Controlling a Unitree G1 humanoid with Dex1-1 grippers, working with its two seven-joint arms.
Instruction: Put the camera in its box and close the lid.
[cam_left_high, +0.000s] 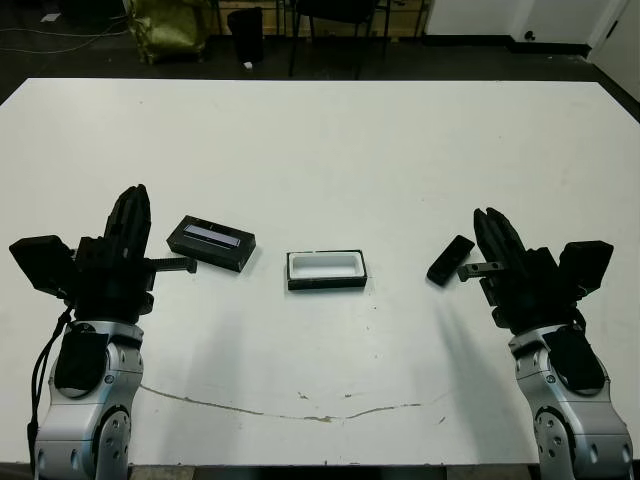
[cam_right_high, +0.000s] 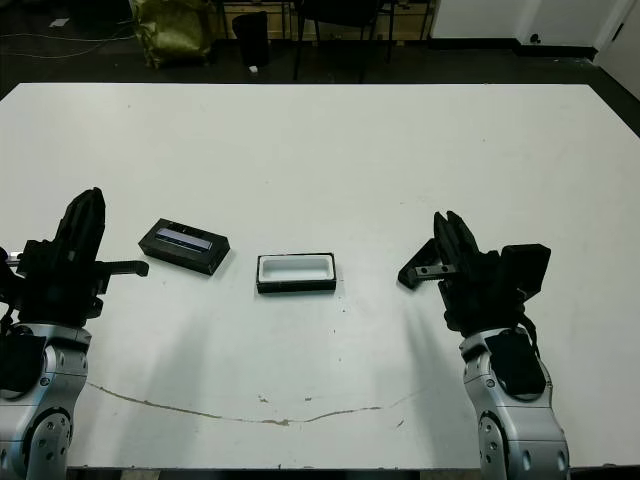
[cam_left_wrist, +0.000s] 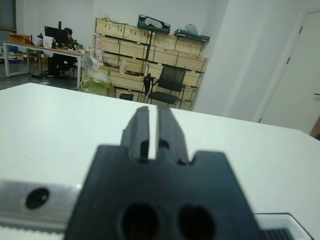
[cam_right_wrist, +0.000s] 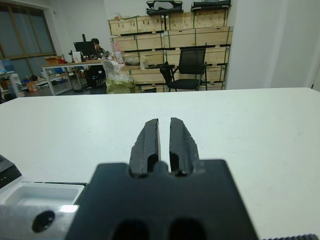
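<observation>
The box (cam_left_high: 327, 270) sits open near the table's (cam_left_high: 330, 140) middle, white lining up, with bare surface all round it. At its 9 o'clock, a short way off, lies the lid (cam_left_high: 210, 243), glossy strip up and slightly skewed. At the box's 3 o'clock, farther off, lies the camera (cam_left_high: 450, 259), angled, its near end just beside the right gripper (cam_left_high: 492, 228); whether they touch is hard to tell, and its face is too dark to read. The left gripper (cam_left_high: 133, 208) hovers at the lid's 9 o'clock, apart from it. Both wrist views show each pair of fingers nearly together, a thin slit between, gripping nothing. From 10 to 2 o'clock the tabletop runs bare to its far edge. A person sits at a far desk.
</observation>
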